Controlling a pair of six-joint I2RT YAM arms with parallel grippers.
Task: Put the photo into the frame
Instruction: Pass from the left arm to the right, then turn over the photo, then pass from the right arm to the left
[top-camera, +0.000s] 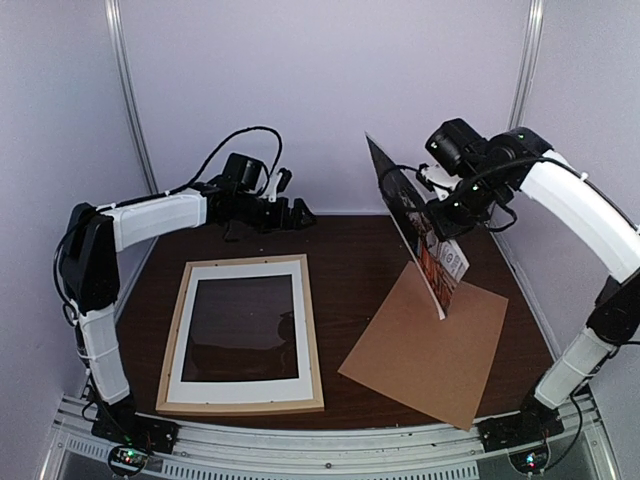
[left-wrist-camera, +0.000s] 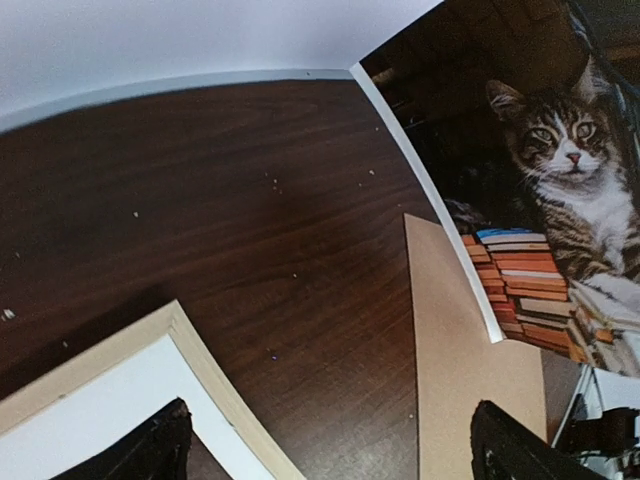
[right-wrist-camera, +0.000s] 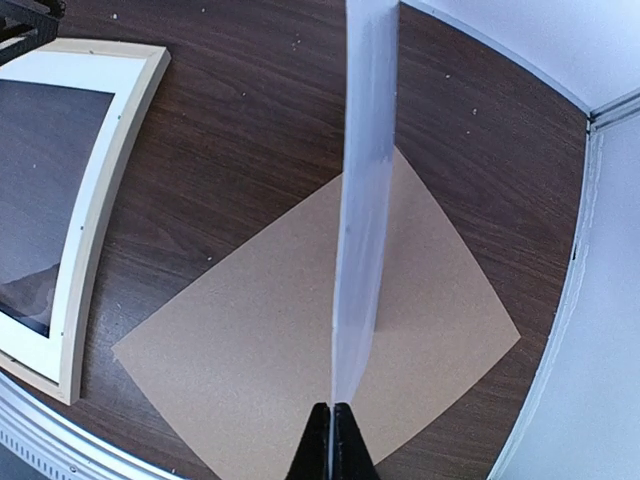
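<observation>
My right claw (right-wrist-camera: 331, 440) pinches the photo (top-camera: 393, 190) upright by its edge above the board (top-camera: 420, 360), centre right; I should tip it flat, carry it to the frame (top-camera: 243, 404) at lower left and square it up, left claw (top-camera: 290, 212) open at upper left.

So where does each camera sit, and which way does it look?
Top: above and behind, looking down at the frame and brown board; left arm and right arm show.
Left wrist: on that arm, facing the photo, cat side; open left gripper shows below.
Right wrist: looks down the photo's edge; right gripper shut on it.
Shared by all: photo, frame, board.
</observation>
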